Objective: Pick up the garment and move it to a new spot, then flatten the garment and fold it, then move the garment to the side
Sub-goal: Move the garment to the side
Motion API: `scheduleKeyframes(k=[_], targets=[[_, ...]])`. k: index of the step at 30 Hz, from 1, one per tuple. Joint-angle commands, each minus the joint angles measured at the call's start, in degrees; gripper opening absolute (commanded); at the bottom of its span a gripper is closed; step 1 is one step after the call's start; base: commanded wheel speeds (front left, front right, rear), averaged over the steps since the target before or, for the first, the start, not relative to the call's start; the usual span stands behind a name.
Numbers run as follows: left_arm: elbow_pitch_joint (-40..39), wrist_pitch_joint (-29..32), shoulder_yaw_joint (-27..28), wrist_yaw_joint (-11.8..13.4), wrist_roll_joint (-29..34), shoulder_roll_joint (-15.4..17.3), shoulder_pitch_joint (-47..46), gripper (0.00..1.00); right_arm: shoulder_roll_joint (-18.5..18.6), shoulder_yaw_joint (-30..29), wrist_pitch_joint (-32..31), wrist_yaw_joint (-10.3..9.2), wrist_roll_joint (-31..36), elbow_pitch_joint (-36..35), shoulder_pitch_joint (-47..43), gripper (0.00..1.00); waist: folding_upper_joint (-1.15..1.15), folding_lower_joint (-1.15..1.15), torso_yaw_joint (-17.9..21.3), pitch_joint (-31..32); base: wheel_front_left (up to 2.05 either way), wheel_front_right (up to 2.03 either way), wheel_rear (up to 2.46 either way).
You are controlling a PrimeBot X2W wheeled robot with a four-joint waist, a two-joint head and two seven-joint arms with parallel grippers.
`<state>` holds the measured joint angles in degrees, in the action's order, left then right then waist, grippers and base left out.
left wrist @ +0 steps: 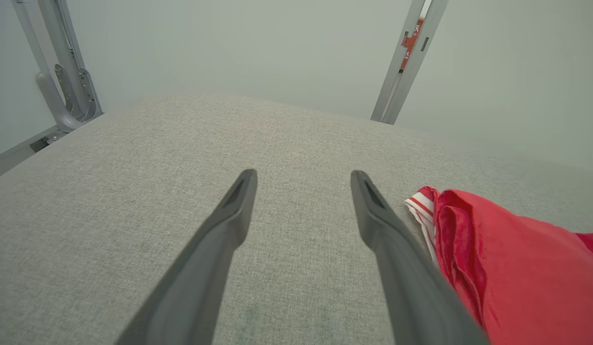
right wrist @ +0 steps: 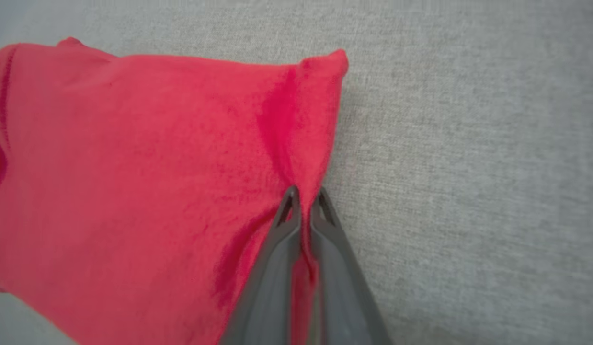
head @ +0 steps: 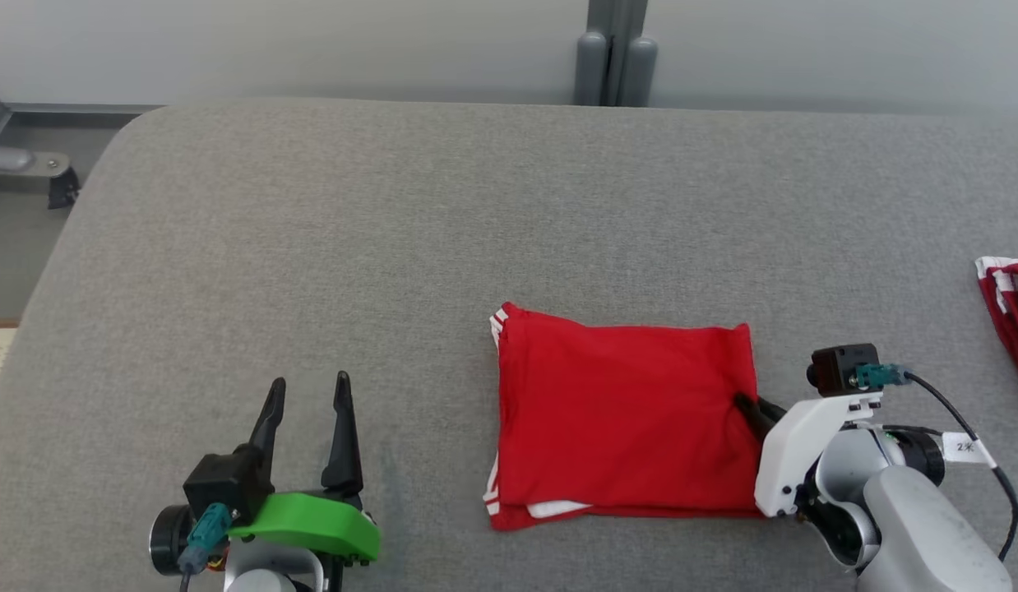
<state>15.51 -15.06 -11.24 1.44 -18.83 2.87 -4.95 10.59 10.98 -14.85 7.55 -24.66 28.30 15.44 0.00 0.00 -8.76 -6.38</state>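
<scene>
Your folded red garment point(head: 624, 419) lies flat on the grey padded table point(head: 312, 205). Your right gripper point(right wrist: 303, 196) sits at the garment's right edge. Its two dark fingers are pinched tight on a ridge of the red cloth, which puckers toward the tips. Your left gripper point(head: 310, 382) rests well to the garment's left, low over the table, with fingers spread wide and nothing between them. A second red-and-white cloth point(head: 1011, 312) lies well to the garment's right.
</scene>
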Motion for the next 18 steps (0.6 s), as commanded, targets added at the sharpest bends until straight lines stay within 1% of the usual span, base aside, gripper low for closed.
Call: scheduleKeyframes(k=[1,2,6,9,13,18], targets=[[-0.57,-0.12,0.16,-0.09,0.48,0.07,-1.05,1.0,1.55,-0.19,0.51,-0.12,-0.09,-0.63,1.26,0.0,0.0,0.0,4.44,-1.23,0.0,0.0,0.0],[-0.71,-0.12,-0.14,-0.26,0.54,0.07,-1.23,1.0,2.24,-0.57,0.78,-0.12,-0.04,-0.92,1.4,0.0,0.0,0.0,5.41,-1.45,0.0,0.0,0.0],[-1.53,-0.07,-0.67,-0.39,1.03,0.08,-1.98,1.0,4.77,-1.91,0.84,-0.11,0.61,-2.6,2.8,0.0,0.0,0.0,12.04,-2.9,0.0,0.0,0.0],[-1.54,-0.07,-1.47,-0.87,1.48,0.09,-2.76,1.0,6.44,-4.03,1.17,-0.11,0.7,-3.94,3.41,0.0,0.0,0.0,17.12,-4.06,0.0,0.0,0.0],[-1.25,-0.07,-2.25,-1.19,2.49,0.12,-4.12,1.0,6.65,-7.17,2.04,-0.1,0.67,-5.86,3.75,0.0,0.0,0.0,23.16,-5.7,0.0,0.0,0.0],[-0.67,-0.07,-3.23,-1.9,3.76,0.17,-5.66,1.0,5.42,-9.21,2.66,-0.09,1.08,-7.27,3.41,0.0,0.0,0.0,28.27,-7.17,0.0,0.0,0.0]])
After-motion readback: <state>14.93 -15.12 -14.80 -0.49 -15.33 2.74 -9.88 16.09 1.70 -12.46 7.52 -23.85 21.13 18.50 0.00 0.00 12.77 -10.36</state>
